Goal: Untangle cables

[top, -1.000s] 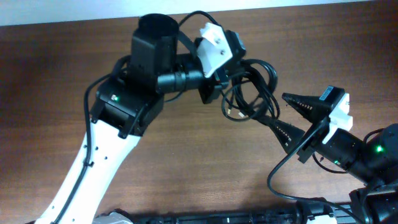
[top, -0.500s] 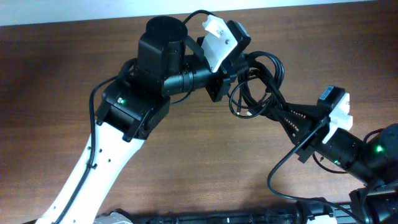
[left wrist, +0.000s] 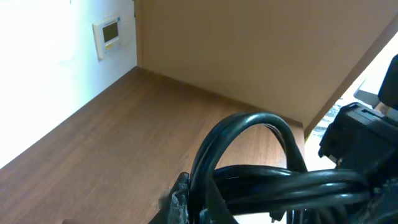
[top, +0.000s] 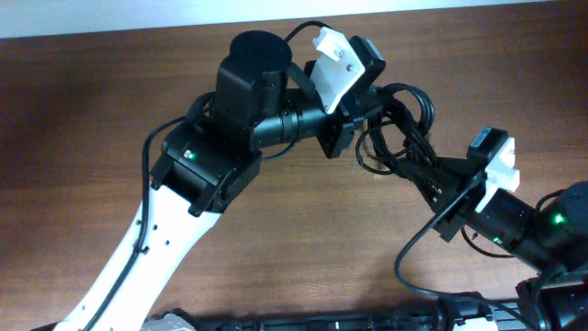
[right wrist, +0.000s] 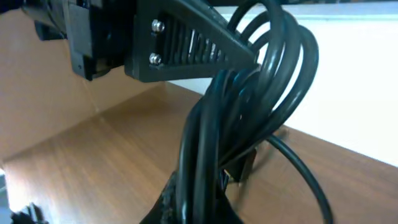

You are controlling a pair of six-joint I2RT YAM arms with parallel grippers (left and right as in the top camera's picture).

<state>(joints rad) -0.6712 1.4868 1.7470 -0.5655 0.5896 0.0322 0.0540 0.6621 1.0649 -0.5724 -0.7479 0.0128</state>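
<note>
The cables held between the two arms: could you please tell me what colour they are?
The cables are plain black, best seen in the right wrist view.

Both wrist views cut the cables (left wrist: 280, 183) off below

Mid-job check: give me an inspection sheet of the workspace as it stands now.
Surface: brown wooden table, bare where visible.
Job's things: black cable bundle, looped together, not yet separated.
Clutter: nothing seen.
Hands: left hand shut on the cable bundle; right hand shut on it from the other side.
Cables: arm wire hangs in a loop, apart from the bundle.
Surroundings: white wall with a small panel.
</note>
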